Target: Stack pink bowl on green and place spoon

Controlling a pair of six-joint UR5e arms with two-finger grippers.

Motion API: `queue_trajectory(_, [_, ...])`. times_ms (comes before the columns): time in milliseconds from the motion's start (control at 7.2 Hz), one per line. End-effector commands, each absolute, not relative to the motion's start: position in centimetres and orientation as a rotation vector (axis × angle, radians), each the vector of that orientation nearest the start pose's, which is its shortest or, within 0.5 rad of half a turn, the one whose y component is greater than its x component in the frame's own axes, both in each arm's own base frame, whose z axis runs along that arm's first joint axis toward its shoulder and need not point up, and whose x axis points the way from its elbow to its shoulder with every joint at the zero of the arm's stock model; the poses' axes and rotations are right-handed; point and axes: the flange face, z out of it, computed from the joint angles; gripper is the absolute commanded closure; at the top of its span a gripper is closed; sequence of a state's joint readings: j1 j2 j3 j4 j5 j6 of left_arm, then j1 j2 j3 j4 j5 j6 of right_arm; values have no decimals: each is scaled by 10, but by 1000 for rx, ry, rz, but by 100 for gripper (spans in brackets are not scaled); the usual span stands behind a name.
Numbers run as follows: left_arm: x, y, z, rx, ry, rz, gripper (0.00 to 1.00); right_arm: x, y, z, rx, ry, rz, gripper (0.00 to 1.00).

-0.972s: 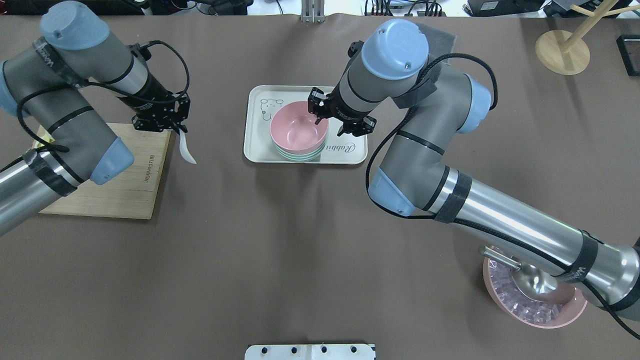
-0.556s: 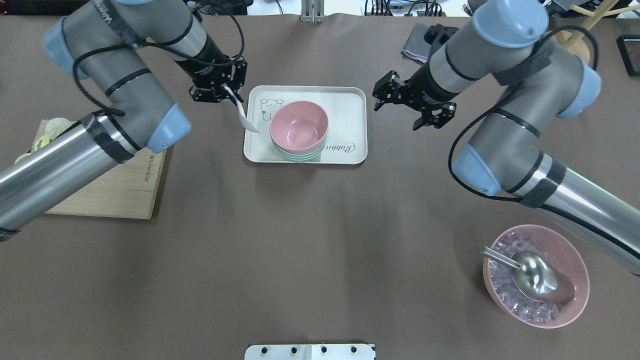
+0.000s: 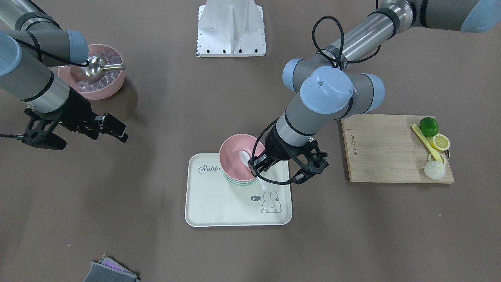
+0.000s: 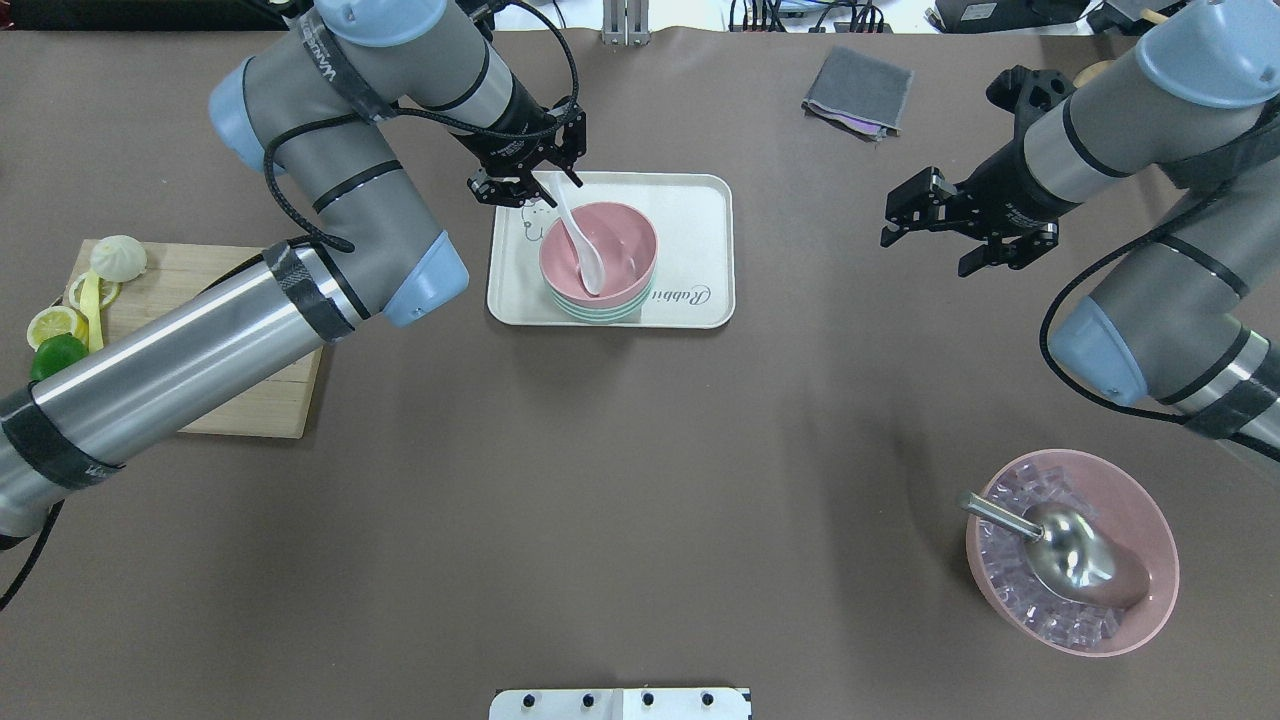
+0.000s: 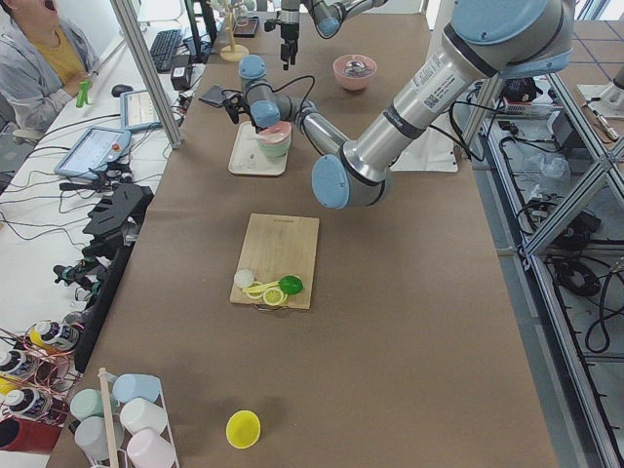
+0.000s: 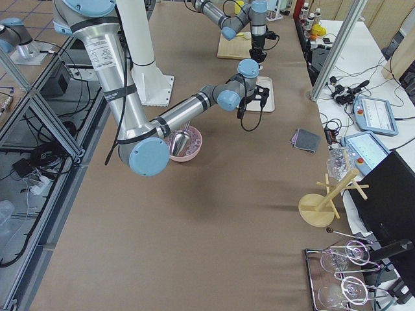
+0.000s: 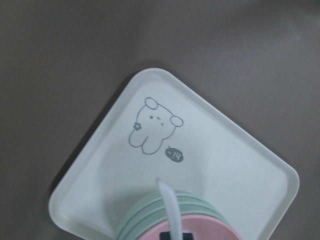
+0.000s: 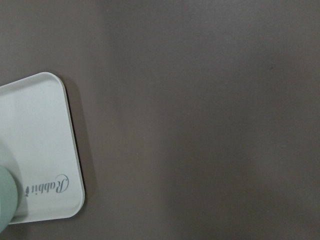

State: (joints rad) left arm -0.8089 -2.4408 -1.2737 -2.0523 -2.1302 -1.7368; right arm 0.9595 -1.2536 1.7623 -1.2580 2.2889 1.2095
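The pink bowl (image 4: 620, 235) sits stacked on the green bowls (image 4: 600, 312) on the white tray (image 4: 690, 220). My left gripper (image 4: 540, 188) hangs over the tray's far left corner, opening around the handle of the white spoon (image 4: 583, 262). The spoon slants down, and its scoop end lies inside the pink bowl. The left wrist view shows the spoon handle (image 7: 167, 202) over the bowls' rim. My right gripper (image 4: 925, 250) is open and empty, above the bare table to the right of the tray.
A wooden board (image 4: 250, 340) with lime, lemon slices and a white bun lies at the left. A pink bowl of ice (image 4: 1130, 600) with a metal scoop stands front right. A grey cloth (image 4: 858, 95) lies at the back. A wooden stand is at the far right.
My left gripper carried the spoon rightward from the tray's left edge; its scoop end is now inside the pink bowl. My right arm drew further right, away from the tray.
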Motion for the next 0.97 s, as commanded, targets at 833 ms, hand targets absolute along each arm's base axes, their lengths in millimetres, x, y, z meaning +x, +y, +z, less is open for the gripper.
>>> queue_trajectory(833, [108, -545, 594, 215, 843, 186, 1, -86, -539, 538, 154, -844, -12, 0])
